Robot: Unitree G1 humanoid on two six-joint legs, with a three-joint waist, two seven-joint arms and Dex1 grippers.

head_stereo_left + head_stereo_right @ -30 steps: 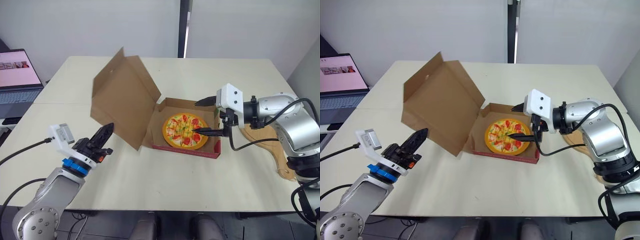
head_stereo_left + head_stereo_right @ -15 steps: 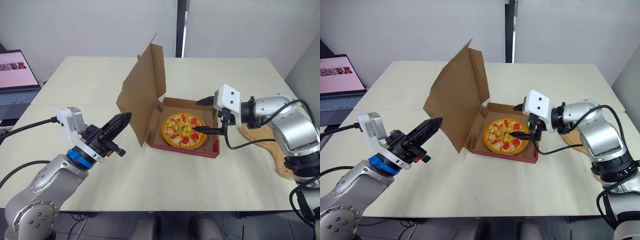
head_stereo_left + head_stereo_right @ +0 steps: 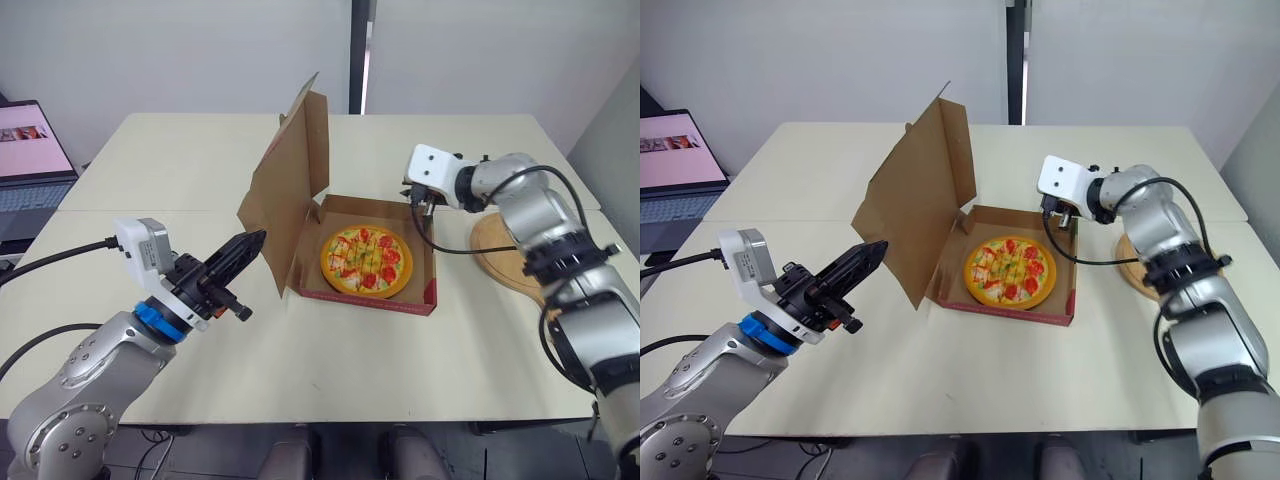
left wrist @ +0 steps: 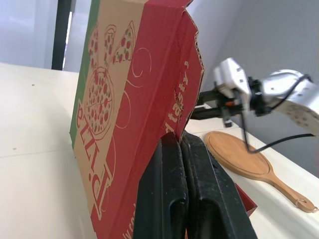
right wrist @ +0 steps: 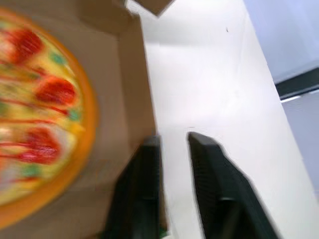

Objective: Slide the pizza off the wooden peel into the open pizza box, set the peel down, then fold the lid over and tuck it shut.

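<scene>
The pizza (image 3: pixel 365 262) lies flat inside the pizza box (image 3: pixel 432 290), and the wooden peel (image 3: pixel 510 245) rests on the surface (image 3: pixel 150 160) just to the right of the box, so those two jobs look done. A second ago the lid (image 3: pixel 295 195) leaned far back. Now it stands almost straight up over the back left side of the box. The left hand (image 3: pixel 252 241) has come up close behind the lid. Its two black fingers (image 4: pixel 172 189) are pressed tight together, pinching the near edge of the lid. The right hand (image 5: pixel 173 144) was over the pizza a second ago. Now it has pulled back to the far right corner of the box, with its fingers a little apart and nothing between them. That clears the way, so I think the lid can come down next. It still has to be pushed over the pizza and tucked in.
</scene>
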